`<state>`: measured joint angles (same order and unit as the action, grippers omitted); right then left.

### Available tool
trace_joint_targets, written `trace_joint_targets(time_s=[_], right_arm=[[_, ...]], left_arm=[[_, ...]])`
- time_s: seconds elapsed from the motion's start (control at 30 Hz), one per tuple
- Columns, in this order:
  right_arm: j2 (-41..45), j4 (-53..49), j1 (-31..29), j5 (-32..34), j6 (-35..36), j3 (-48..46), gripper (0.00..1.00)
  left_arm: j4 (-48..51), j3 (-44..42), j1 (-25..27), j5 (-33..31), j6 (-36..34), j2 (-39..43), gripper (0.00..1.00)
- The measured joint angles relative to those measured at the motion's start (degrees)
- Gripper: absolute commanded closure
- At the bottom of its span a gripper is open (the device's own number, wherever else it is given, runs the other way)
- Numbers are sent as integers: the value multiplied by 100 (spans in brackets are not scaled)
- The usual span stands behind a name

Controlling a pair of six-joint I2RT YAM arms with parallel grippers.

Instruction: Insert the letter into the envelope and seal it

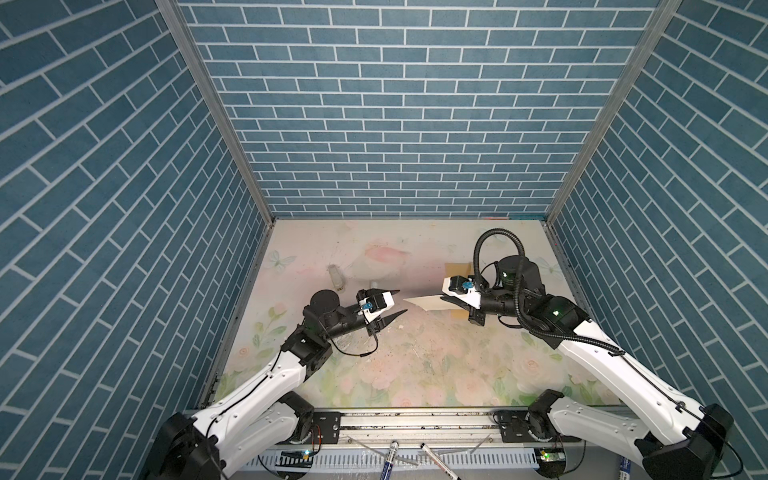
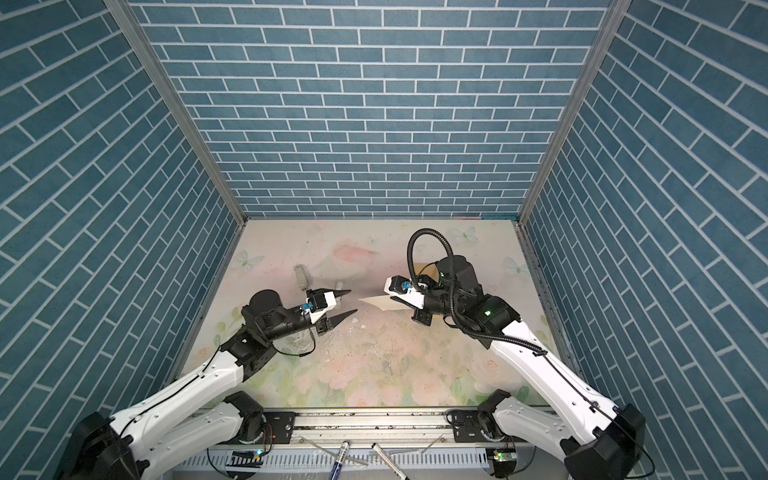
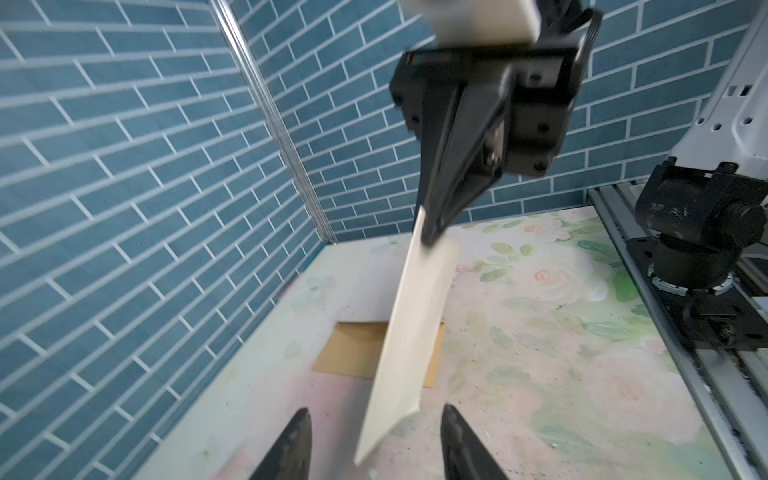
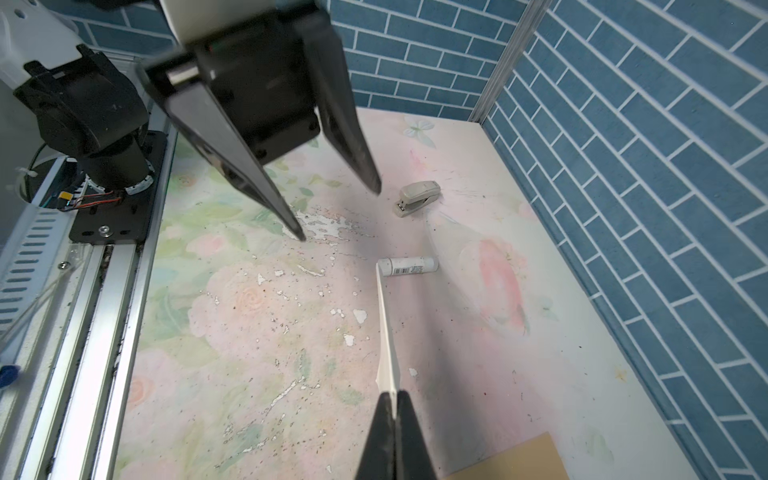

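Two steps remain, inserting and sealing: my right pincer [image 4: 392, 397] clamps the letter [image 3: 409, 332] aloft near the envelope [image 3: 353, 349]; my left pincer [image 1: 401, 301], farther from it, gapes empty.

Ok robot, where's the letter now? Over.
Right end effector shut on letter, held aloft. Left end effector open by its free end. Envelope flat underneath. Path looks clear.

Both top views looked down from high behind the left claw [image 1: 402, 301] and right claw [image 1: 443, 296], sharing the table [image 1: 415, 365]; wrist cameras sat close behind each, facing the other.
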<state>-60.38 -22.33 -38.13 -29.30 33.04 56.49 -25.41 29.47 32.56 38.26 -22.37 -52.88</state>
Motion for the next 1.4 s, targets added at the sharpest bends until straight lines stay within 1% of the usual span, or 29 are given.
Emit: trace_joint_targets(time_s=[0.1, 0.37, 0.47, 0.6, 0.7, 0.83, 0.93, 1.03, 1.23, 1.27, 1.33, 1.4], right_arm=[[-170, 0, -17, -164, -2, 2, 100], [-450, 9, -247, -448, -7, 15, 100], [-514, 9, -317, -492, -7, 22, 100], [-597, 28, -382, -522, -7, 101, 100], [-625, 70, -409, -531, -9, 144, 100], [-678, 103, -426, -544, -11, 190, 100], [-704, 114, -431, -544, -13, 192, 100], [-726, 129, -437, -544, -15, 192, 100], [-726, 184, -448, -535, -20, 192, 100], [-726, 208, -448, -529, -22, 192, 99], [-723, 278, -457, -492, -61, 192, 92], [-721, 380, -459, -407, -157, 192, 86]], left_arm=[[186, 251, 20, 203, -22, -39, 39], [518, 385, 94, 658, -26, -802, 40], [568, 466, 114, 791, -13, -1008, 42], [573, 544, 125, 909, -9, -1128, 47], [588, 555, 125, 968, -2, -1174, 53], [599, 555, 129, 1010, -7, -1202, 66], [610, 555, 133, 1016, -13, -1215, 71], [612, 555, 136, 1023, -15, -1226, 82], [614, 553, 140, 909, 33, -1237, 89], [575, 538, 140, 881, 59, -1237, 92], [431, 468, 140, 791, 151, -1233, 97], [278, 389, 149, 699, 262, -1215, 100]])
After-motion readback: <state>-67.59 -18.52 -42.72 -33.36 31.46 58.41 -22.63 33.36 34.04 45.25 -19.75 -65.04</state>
